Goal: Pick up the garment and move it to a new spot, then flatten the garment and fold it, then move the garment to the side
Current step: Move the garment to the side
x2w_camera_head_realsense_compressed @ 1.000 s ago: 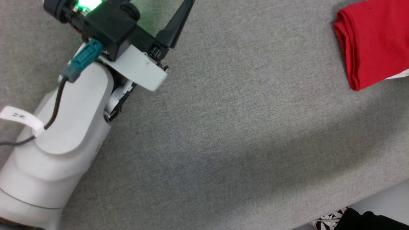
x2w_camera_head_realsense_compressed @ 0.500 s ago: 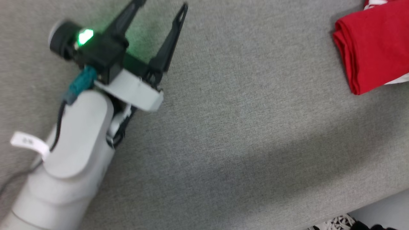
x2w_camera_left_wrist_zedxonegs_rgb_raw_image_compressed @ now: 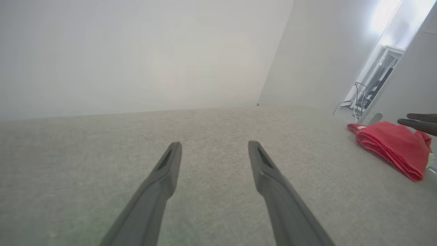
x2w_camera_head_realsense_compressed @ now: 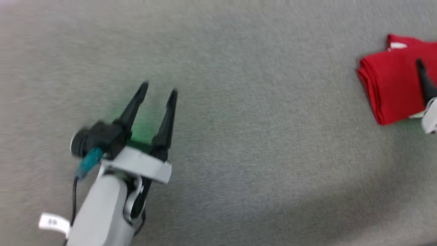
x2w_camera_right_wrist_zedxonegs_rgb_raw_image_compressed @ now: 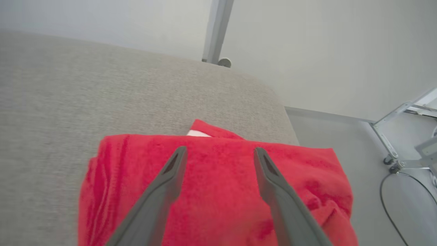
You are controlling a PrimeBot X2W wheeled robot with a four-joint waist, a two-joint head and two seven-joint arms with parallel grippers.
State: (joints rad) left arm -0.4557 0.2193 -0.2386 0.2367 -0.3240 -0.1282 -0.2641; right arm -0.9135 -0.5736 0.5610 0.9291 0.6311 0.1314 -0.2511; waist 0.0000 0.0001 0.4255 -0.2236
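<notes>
The garment (x2w_camera_head_realsense_compressed: 389,89) lies folded into a red bundle at the right of the grey table, with a bit of white (x2w_camera_right_wrist_zedxonegs_rgb_raw_image_compressed: 198,134) at its far edge. My right gripper (x2w_camera_right_wrist_zedxonegs_rgb_raw_image_compressed: 220,150) hovers open just over the garment (x2w_camera_right_wrist_zedxonegs_rgb_raw_image_compressed: 218,191), gripping nothing. One of its dark fingers (x2w_camera_head_realsense_compressed: 425,82) pokes in at the head view's right edge. My left gripper (x2w_camera_head_realsense_compressed: 158,88) stands open over bare cloth at the lower left, far from the garment. In the left wrist view, the left gripper (x2w_camera_left_wrist_zedxonegs_rgb_raw_image_compressed: 214,145) is empty, and the garment (x2w_camera_left_wrist_zedxonegs_rgb_raw_image_compressed: 392,143) lies off to the right under the right gripper's fingers (x2w_camera_left_wrist_zedxonegs_rgb_raw_image_compressed: 420,121).
The grey cloth-covered table (x2w_camera_head_realsense_compressed: 259,143) stretches between the two arms. Its edge (x2w_camera_right_wrist_zedxonegs_rgb_raw_image_compressed: 286,112) runs close beyond the garment, with pale floor past it. A metal frame on casters (x2w_camera_right_wrist_zedxonegs_rgb_raw_image_compressed: 389,159) and a cable (x2w_camera_right_wrist_zedxonegs_rgb_raw_image_compressed: 392,205) stand on the floor. A white wall (x2w_camera_left_wrist_zedxonegs_rgb_raw_image_compressed: 136,54) rises behind the table.
The head view has shifted. My left gripper, still open, sits lower in it with less forearm showing. A right finger now shows over the garment; the right jaws have gone from shut to open.
</notes>
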